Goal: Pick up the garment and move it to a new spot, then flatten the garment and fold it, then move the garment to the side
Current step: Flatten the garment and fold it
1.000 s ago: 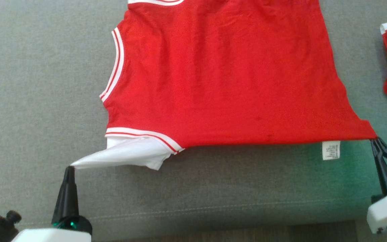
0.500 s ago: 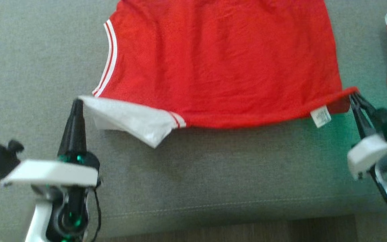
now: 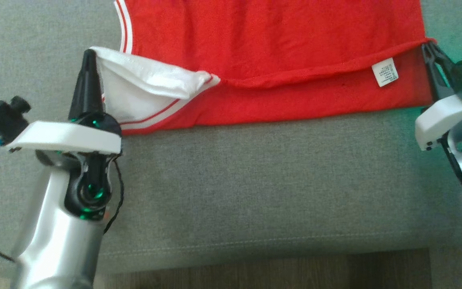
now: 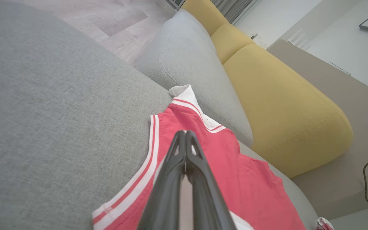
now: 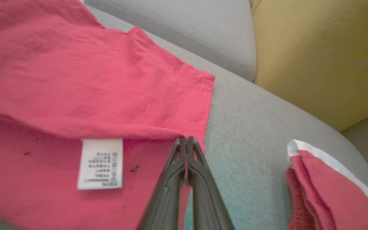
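Pinching the garment (image 3: 279, 36) at both near corners: left hand (image 3: 88, 54) clamped tight on its white fabric corner, right hand (image 3: 427, 44) clamped tight on the red hem corner just beside the white label (image 3: 384, 72). The garment is red with white trim and is spread on the grey sofa seat (image 3: 255, 180), well back from the seat's front edge, its near edge lifted and doubled over itself. Another red-and-white piece (image 5: 327, 191) lies apart toward the seat's right end. A yellow cushion (image 4: 283, 111) sits behind.
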Robot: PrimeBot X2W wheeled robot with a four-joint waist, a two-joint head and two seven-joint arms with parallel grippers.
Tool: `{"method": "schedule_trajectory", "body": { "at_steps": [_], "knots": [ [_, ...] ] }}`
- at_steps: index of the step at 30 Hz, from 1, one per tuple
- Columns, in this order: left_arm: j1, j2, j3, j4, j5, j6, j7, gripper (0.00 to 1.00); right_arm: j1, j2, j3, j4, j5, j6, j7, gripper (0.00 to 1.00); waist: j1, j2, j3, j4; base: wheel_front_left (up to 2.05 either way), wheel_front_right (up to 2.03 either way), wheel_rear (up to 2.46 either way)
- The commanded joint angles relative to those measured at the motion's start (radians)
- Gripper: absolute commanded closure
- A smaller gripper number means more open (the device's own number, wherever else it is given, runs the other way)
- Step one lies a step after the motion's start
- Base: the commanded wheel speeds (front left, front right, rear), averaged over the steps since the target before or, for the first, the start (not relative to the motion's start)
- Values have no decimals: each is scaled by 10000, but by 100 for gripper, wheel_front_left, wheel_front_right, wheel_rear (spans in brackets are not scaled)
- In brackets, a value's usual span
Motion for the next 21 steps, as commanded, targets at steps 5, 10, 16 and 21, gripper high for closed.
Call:
{"method": "schedule_trajectory", "body": {
  "at_steps": [5,10,16,21],
  "knots": [
    [-763,-122,158,558,-49,-775,-381,0,-177,153,2,262,134,-6,-415,0,0,0,128,82,0,0,0],
    [-467,-39,208,624,362,-998,-646,0,379,506,-530,-39,97,-6,-667,0,0,0,-75,9,0,0,0],
    [1003,-14,238,308,1252,-207,-753,0,1359,1195,-1087,-885,221,-6,-572,0,0,0,-271,-160,0,0,0],
    [1684,-233,-40,693,1161,316,-207,0,1828,1760,-1381,-1090,376,-6,-500,0,0,0,-463,-97,0,0,0]
  ]
}}
